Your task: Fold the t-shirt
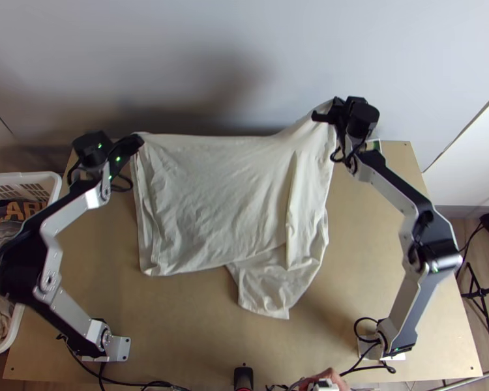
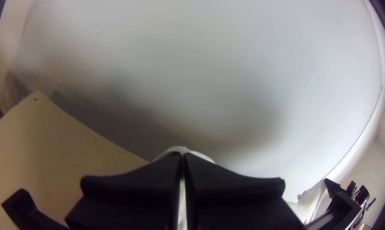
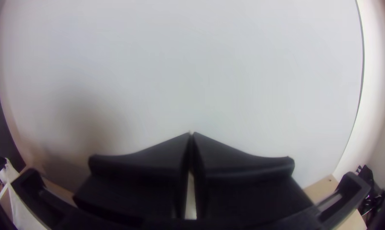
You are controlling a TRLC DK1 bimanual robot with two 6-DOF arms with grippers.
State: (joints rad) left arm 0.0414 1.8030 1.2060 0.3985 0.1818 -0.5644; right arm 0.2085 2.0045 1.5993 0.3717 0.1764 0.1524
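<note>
Probably the spreading step: left black gripper [image 2: 182,156] and right black gripper [image 3: 191,134] both clamping the cream cloth t-shirt [image 1: 212,189] near the light wooden table's [image 1: 186,326] far edge. Lay it flat next, imo.

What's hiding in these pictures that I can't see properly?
- Cloth pinched by the left gripper: its fingers cover it, left wrist view.
- Cloth pinched by the right gripper: its fingers cover it, right wrist view.
- Underside of the shirt: its top layer hides it, top view.
- Far side of the basket: cut off by the top view's left edge.
</note>
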